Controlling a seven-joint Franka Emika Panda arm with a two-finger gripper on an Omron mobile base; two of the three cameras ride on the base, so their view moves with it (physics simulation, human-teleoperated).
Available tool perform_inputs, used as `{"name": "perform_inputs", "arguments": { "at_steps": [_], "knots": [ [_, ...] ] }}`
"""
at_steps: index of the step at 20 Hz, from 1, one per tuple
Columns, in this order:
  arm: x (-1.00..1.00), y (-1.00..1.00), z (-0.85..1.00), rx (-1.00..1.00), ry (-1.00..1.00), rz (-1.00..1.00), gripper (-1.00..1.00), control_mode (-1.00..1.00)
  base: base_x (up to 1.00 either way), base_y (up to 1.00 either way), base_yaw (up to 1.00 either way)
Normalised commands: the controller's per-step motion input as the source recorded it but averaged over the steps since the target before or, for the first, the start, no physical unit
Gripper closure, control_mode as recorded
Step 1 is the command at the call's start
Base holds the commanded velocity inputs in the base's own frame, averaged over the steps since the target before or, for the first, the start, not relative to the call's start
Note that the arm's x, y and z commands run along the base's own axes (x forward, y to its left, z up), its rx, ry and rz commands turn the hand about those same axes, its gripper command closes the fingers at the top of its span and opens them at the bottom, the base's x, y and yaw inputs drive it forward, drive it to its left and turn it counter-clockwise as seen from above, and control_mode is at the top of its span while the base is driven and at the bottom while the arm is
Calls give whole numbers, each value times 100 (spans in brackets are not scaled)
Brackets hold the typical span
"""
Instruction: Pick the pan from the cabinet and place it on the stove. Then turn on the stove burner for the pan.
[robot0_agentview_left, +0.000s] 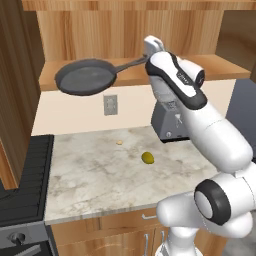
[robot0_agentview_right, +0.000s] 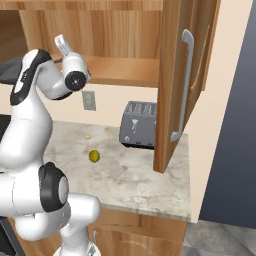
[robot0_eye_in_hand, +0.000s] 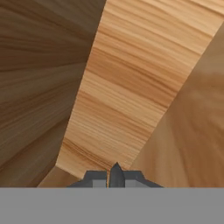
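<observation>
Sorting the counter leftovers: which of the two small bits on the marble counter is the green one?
The olive-green lump, nearer the counter's front edge. The other, a tiny tan crumb, lies closer to the wall.

We are looking at a kitchen: marble counter (robot0_agentview_left: 100, 170), toaster (robot0_agentview_right: 139, 125), black stove (robot0_agentview_left: 25, 185) and wooden cabinet (robot0_agentview_right: 175, 75).

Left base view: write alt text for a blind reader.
A white robot arm holds a dark pan by its handle in the air before the open wooden cabinet. Below: a marble counter, a toaster and the stove at left.
</observation>
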Motion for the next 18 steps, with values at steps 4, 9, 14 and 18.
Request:
{"name": "perform_inputs", "arguments": {
  "at_steps": [4, 9, 14, 18],
  "knots": [
    [-63, 20, 0, 1, 0, 8, 100, -100, 0, 0, 0],
    [-63, 25, -10, 2, 0, 8, 100, -100, 0, 0, 0],
    [-60, 31, -26, 0, 0, 11, 100, -100, 0, 0, 0],
    [-51, 36, -24, 0, 0, 13, 100, -100, 0, 0, 0]
  ]
}}
